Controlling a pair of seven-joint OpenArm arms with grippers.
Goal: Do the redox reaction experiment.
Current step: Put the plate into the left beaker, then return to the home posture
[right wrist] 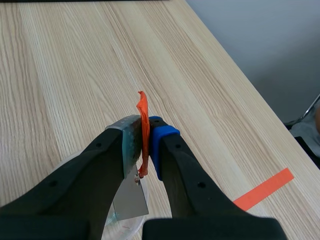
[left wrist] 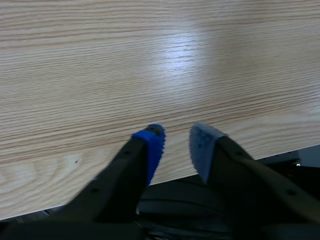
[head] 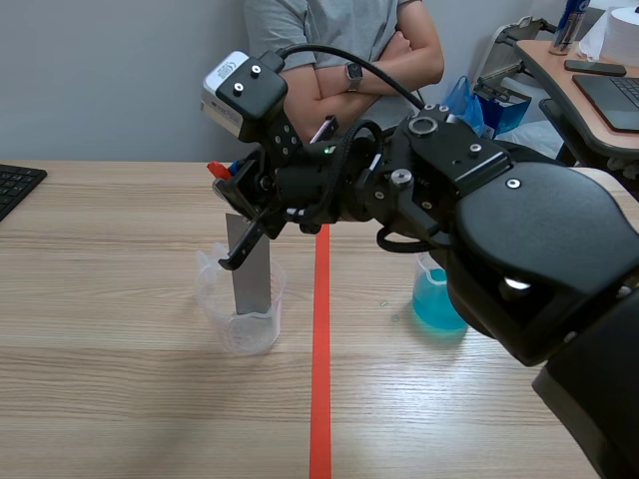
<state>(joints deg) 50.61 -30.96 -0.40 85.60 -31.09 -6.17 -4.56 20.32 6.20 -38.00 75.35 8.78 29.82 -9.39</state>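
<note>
Fingers of the left end effector sit slightly apart over the bench edge. Left of centre, the right end effector pinches the red-orange tag of a grey metal strip standing in a clear beaker; a blue-liquid beaker sits farther right.

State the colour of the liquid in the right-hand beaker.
The liquid is turquoise blue, best seen in the scene view.

Right fingers clamped, left fingers apart

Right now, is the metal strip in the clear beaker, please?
In: the metal strip stands upright, its lower end inside the clear beaker.
</note>
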